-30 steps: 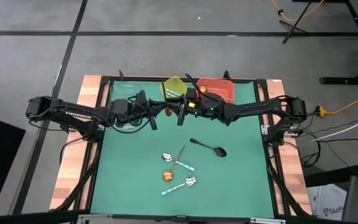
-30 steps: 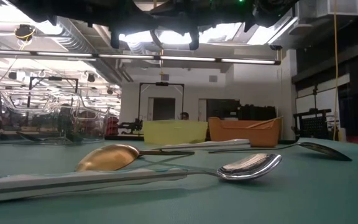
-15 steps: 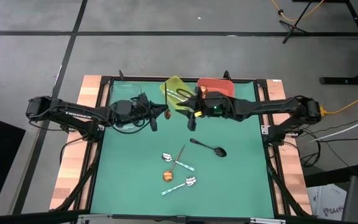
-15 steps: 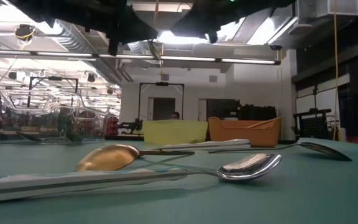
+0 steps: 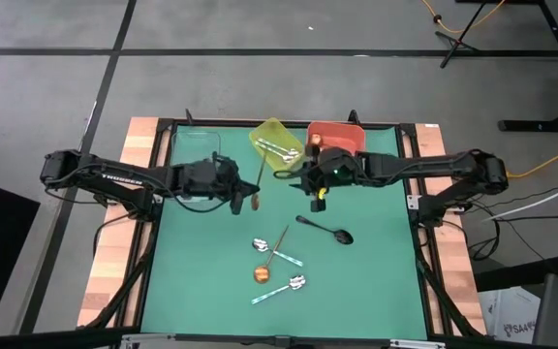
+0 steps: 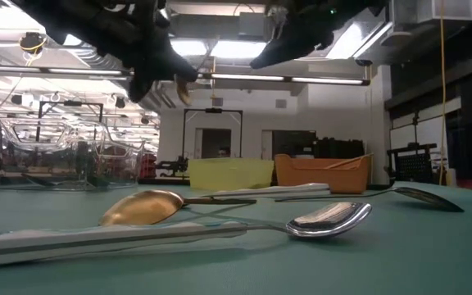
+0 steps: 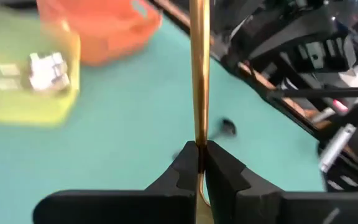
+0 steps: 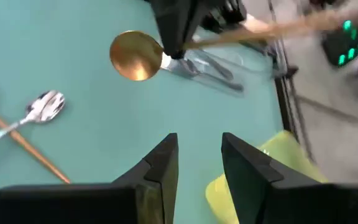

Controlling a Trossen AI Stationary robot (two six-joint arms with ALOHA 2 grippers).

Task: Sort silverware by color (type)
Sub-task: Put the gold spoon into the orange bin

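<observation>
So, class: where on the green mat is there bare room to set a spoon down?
Free: the mat's left side and right edge beyond the black spoon. Crowded: the spoon cluster at lower centre, and the bins where both hands hang.

Left gripper (image 5: 247, 197) clamped shut mid-table; right gripper (image 5: 316, 198) beside it, fingers apart

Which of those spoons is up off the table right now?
The gold spoon pinched in the left gripper. The black, gold and two teal-handled spoons all lie flat on the green mat.
</observation>
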